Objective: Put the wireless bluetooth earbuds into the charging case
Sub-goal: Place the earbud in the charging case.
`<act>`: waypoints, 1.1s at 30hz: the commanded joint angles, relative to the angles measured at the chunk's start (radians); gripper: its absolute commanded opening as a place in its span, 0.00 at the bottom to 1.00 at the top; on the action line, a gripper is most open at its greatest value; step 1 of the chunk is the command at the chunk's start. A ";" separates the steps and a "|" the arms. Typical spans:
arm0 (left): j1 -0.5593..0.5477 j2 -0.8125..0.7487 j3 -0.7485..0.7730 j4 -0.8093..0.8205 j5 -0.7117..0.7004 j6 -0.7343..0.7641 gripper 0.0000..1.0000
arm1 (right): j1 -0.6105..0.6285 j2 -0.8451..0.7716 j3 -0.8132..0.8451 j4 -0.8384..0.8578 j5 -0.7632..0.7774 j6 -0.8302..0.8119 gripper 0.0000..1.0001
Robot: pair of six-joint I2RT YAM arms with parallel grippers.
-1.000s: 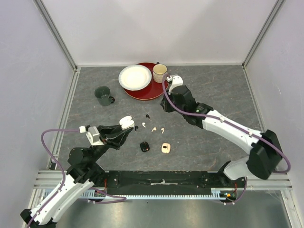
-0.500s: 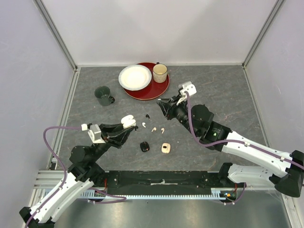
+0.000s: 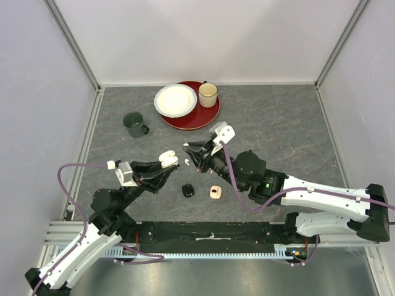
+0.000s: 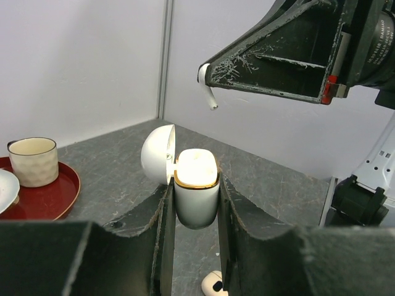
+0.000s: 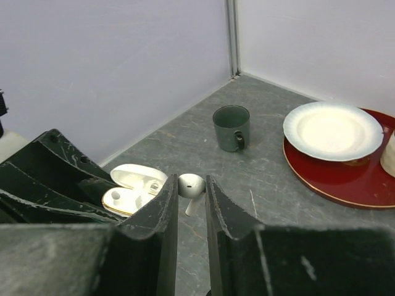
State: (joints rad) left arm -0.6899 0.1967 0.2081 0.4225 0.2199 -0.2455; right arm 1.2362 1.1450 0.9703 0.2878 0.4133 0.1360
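My left gripper (image 3: pixel 164 164) is shut on the white charging case (image 4: pixel 196 192), holding it upright above the table with its lid (image 4: pixel 155 154) swung open. The case's sockets (image 5: pixel 131 196) show in the right wrist view. My right gripper (image 3: pixel 187 150) is shut on a white earbud (image 5: pixel 191 185), stem pointing down. That earbud (image 4: pixel 207 79) hangs just above and a little right of the open case, apart from it. Another white earbud (image 3: pixel 186 161) lies on the table below. Some of the other wireless bluetooth earbuds are hidden under the right arm.
A black case (image 3: pixel 187 191) and a beige case (image 3: pixel 215 193) lie on the table toward the near edge. A green mug (image 3: pixel 134 123) stands at the left. A red tray (image 3: pixel 207 117) at the back carries a white plate (image 3: pixel 175 100) and a beige cup (image 3: pixel 208 94).
My right arm has swung from beside the red tray down and left to the left gripper, carrying the white earbud. The left gripper and case barely moved.
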 commanded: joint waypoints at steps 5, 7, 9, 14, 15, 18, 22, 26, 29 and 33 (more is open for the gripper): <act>-0.002 0.007 -0.003 0.052 0.055 0.005 0.02 | 0.060 0.048 0.064 0.103 -0.002 -0.023 0.00; -0.002 0.007 -0.003 0.053 0.058 0.008 0.02 | 0.066 0.053 0.068 0.105 -0.007 -0.015 0.00; -0.002 0.006 -0.004 0.055 0.058 0.009 0.02 | 0.071 0.061 0.073 0.103 -0.018 -0.004 0.00; -0.002 0.001 -0.006 0.059 0.056 0.011 0.02 | 0.078 0.074 0.077 0.096 -0.034 0.011 0.00; -0.002 0.000 -0.007 0.064 0.055 0.011 0.02 | 0.078 0.076 0.077 0.094 -0.042 0.011 0.00; -0.002 0.001 -0.006 0.070 0.055 0.011 0.02 | 0.080 0.084 0.077 0.086 -0.053 0.014 0.00; -0.002 0.001 -0.004 0.071 0.055 0.012 0.02 | 0.085 0.087 0.077 0.073 -0.054 0.019 0.00; -0.002 0.001 -0.004 0.071 0.056 0.011 0.02 | 0.085 0.093 0.070 0.071 -0.051 0.016 0.00; -0.002 0.000 -0.004 0.071 0.053 0.009 0.02 | 0.085 0.101 0.065 0.073 -0.047 0.007 0.00; -0.002 -0.003 -0.004 0.071 0.053 0.011 0.02 | 0.088 0.117 0.071 0.056 -0.047 -0.006 0.00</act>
State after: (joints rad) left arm -0.6899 0.1967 0.2058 0.4465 0.2653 -0.2451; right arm 1.3140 1.2449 1.0023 0.3386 0.3710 0.1425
